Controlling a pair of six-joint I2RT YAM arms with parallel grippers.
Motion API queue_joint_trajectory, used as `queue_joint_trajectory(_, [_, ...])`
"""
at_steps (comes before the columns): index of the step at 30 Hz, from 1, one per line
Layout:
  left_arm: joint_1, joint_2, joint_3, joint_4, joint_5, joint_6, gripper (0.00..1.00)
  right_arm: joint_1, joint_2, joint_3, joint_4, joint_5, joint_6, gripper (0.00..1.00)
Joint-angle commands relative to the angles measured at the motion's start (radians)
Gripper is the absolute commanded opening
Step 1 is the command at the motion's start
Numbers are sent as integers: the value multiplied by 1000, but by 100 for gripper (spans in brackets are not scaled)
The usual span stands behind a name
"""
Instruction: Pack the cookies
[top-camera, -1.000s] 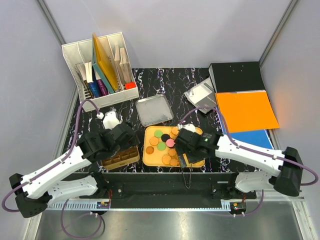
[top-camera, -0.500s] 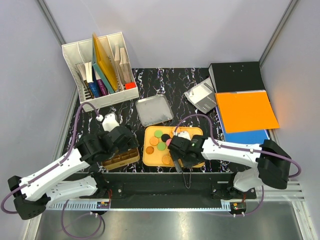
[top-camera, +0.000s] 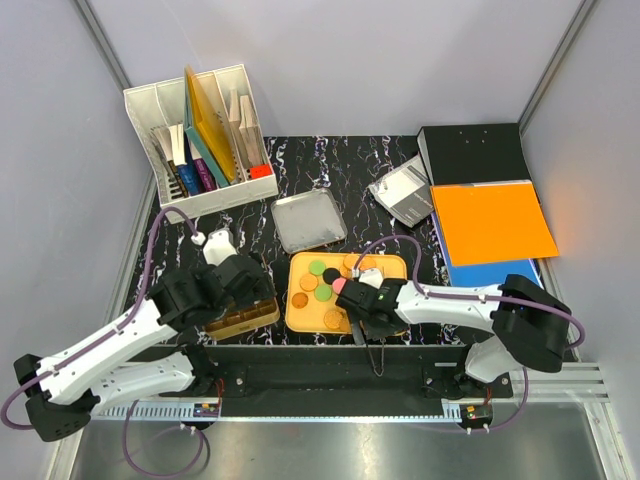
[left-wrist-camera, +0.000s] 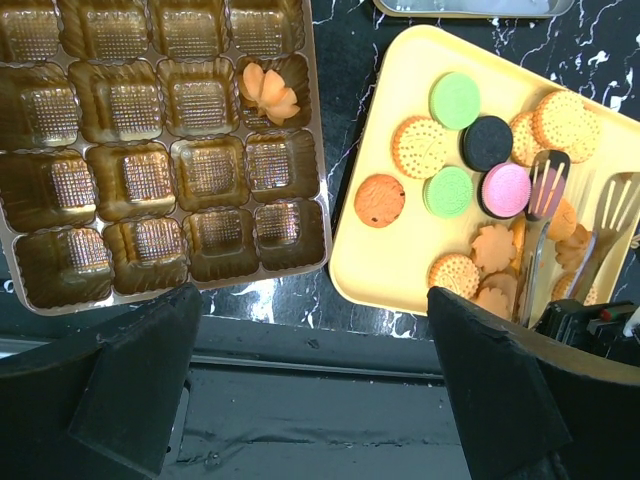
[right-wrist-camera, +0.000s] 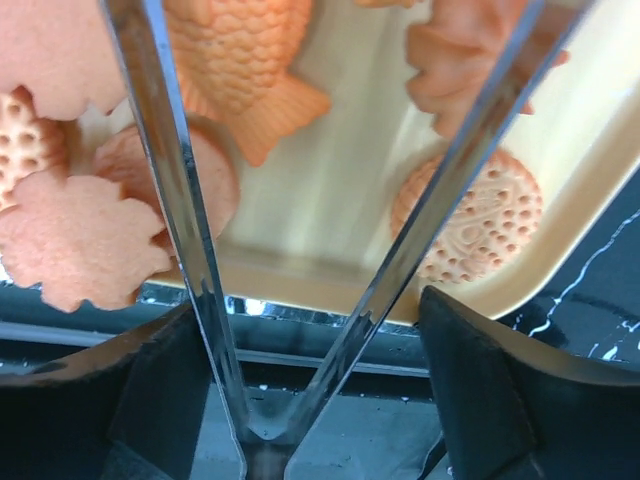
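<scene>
The cookies (left-wrist-camera: 487, 143) lie on a yellow tray (top-camera: 311, 320): round tan, green, pink and black ones, plus orange flower and fish (right-wrist-camera: 235, 60) shapes. One orange flower cookie (left-wrist-camera: 268, 90) sits in a compartment of the gold tray (left-wrist-camera: 150, 180), whose other compartments are bare. Metal tongs (right-wrist-camera: 175, 200) rest with their heads on the cookies (left-wrist-camera: 545, 180) and their hinge over the table's near edge. My right gripper (right-wrist-camera: 305, 305) stands open astride the tongs' two arms, with a small gap on the right side. My left gripper (left-wrist-camera: 310, 300) hangs wide open above the gold tray's near edge, holding nothing.
A silver tin lid (top-camera: 308, 220) lies behind the yellow tray. A white file organiser (top-camera: 200, 135) stands at the back left. Orange (top-camera: 492, 220), blue and black folders (top-camera: 472, 150) are stacked at the right, with a grey object (top-camera: 400, 195) beside them.
My right gripper has moved straight down over the yellow tray's near right part, around the tongs. The left arm has barely shifted.
</scene>
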Motion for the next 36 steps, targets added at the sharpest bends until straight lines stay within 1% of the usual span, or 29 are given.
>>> queue_joint_trajectory(1, [3, -26, -5, 2, 7, 1, 99, 7, -23, -40, 57, 16, 80, 77])
queue_joint_trajectory(2, [4, -26, -6, 2, 7, -1, 99, 6, -28, -44, 57, 21, 89, 70])
queue_joint_trajectory(5, [4, -29, -6, 0, 7, -2, 99, 6, -41, -60, 55, 19, 106, 61])
queue_joint_trajectory(6, [4, -26, -9, 0, 7, -2, 99, 6, -47, -64, 55, 18, 109, 56])
queue_joint_trajectory(7, [3, -28, -11, 2, 7, -2, 99, 6, -60, -72, 54, 16, 115, 53])
queue_joint_trajectory(8, [4, -25, -13, 4, 7, -4, 99, 7, -69, -73, 52, 16, 125, 47])
queue_joint_trajectory(10, [3, -25, -16, 7, 9, -5, 99, 7, -93, -83, 45, 16, 131, 43])
queue_joint_trajectory(14, [4, -22, -14, 13, 11, -2, 99, 7, -143, -63, -10, 36, 149, 40])
queue_joint_trajectory(15, [4, -19, -11, 13, 9, -2, 99, 7, -156, -49, -55, 44, 152, 40])
queue_joint_trajectory(17, [3, -19, -8, 16, 8, -2, 99, 9, -211, 11, -112, 71, 152, 41])
queue_joint_trajectory(19, [4, -17, -8, 16, 7, -2, 99, 9, -267, 89, -207, 94, 152, 41])
queue_joint_trajectory(23, [4, -13, -9, 25, 7, -4, 99, 9, -336, 224, -358, 157, 128, 42])
queue_joint_trajectory(25, [3, -6, -9, 28, 7, -2, 99, 9, -359, 287, -377, 160, 85, 42])
queue_joint_trajectory(26, [4, -5, -9, 36, 11, -2, 99, 10, -367, 307, -379, 154, 74, 38])
queue_joint_trajectory(27, [4, -2, -11, 39, 12, -2, 99, 9, -370, 324, -377, 148, 63, 13])
queue_joint_trajectory(28, [3, 4, -11, 46, 14, -1, 99, 10, -373, 357, -373, 143, 37, 2])
queue_joint_trajectory(29, [4, 9, -8, 50, 18, -1, 99, 9, -370, 376, -371, 134, 27, 0])
queue_joint_trajectory(33, [4, 29, -3, 66, 27, -1, 99, 9, -341, 443, -392, 137, -15, 0])
queue_joint_trajectory(36, [4, 38, 1, 69, 32, -2, 99, 10, -339, 433, -412, 136, -10, 0])
